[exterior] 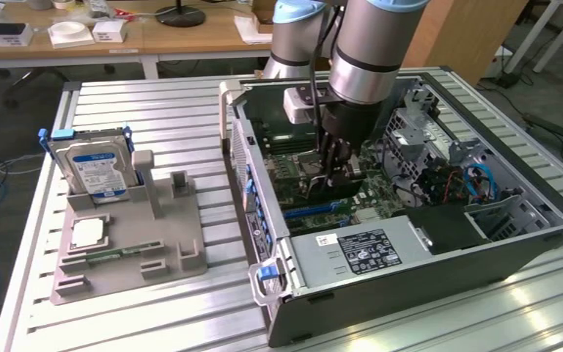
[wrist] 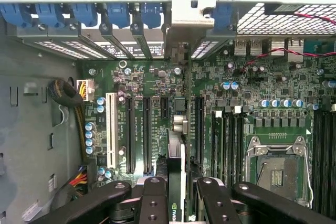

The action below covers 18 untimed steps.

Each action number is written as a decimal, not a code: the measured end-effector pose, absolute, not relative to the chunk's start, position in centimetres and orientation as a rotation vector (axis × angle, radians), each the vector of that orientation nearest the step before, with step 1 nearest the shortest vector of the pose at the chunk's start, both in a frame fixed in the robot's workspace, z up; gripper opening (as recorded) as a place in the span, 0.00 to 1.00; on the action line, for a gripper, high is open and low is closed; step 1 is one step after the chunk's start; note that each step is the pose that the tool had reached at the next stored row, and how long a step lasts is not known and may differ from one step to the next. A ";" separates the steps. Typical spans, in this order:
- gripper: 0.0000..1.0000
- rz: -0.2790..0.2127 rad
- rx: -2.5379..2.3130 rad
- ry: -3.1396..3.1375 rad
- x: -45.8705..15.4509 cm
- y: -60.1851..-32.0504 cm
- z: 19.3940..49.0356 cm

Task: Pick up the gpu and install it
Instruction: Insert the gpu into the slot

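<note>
At the left of the exterior view, a grey holder tray [exterior: 130,253] lies on the slatted metal table [exterior: 164,110]; a hard drive [exterior: 94,169] with a blue and white label stands upright in its upper left slot, and a memory stick [exterior: 115,254] lies flat lower down. In the middle of that frame the open computer case [exterior: 409,220] lies on its side, and the arm [exterior: 374,44] reaches down from the top of the frame into it, with the gripper [exterior: 333,165] low over the green motherboard [exterior: 306,176]. In the wrist view, the two black fingers [wrist: 153,203] at the bottom centre of the frame are clenched on the gpu [wrist: 177,182], which is seen edge-on between them, standing upright, its far end reaching toward the silver bracket opening at the case wall. It sits in line with the black expansion slots [wrist: 147,135] in the centre of the frame, well to the right of the long white slot [wrist: 111,129] to their left. At the right of that frame lies the empty processor socket [wrist: 275,166].
</note>
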State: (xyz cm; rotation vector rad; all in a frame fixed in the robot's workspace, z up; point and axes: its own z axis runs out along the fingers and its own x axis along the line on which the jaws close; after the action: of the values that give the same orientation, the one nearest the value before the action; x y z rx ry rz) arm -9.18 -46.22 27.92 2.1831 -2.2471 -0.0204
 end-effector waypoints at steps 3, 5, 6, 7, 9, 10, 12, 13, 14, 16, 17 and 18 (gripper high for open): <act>0.26 -0.009 2.188 -2.253 -9.2 -46.2 27.9; 0.26 0.002 2.193 -2.258 -9.2 -46.2 27.9; 0.26 0.004 2.195 -2.259 -9.2 -46.2 27.9; 0.26 0.004 2.195 -2.259 -9.2 -46.2 27.9; 0.26 0.004 2.194 -2.259 -9.2 -46.2 27.9; 0.26 0.004 2.194 -2.259 -9.2 -46.2 27.9; 0.26 0.004 2.195 -2.259 -9.2 -46.1 27.8; 0.26 0.004 2.195 -2.259 -9.2 -46.1 27.7; 0.26 0.004 2.195 -2.259 -9.3 -46.1 27.7; 0.26 0.004 2.195 -2.259 -9.3 -46.1 27.6; 0.26 0.004 2.195 -2.259 -9.3 -46.1 27.5; 0.26 0.004 2.195 -2.259 -9.3 -46.0 27.5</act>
State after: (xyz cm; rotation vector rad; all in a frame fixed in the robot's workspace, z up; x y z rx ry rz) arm -9.30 -46.05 27.48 2.1945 -2.2589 0.0043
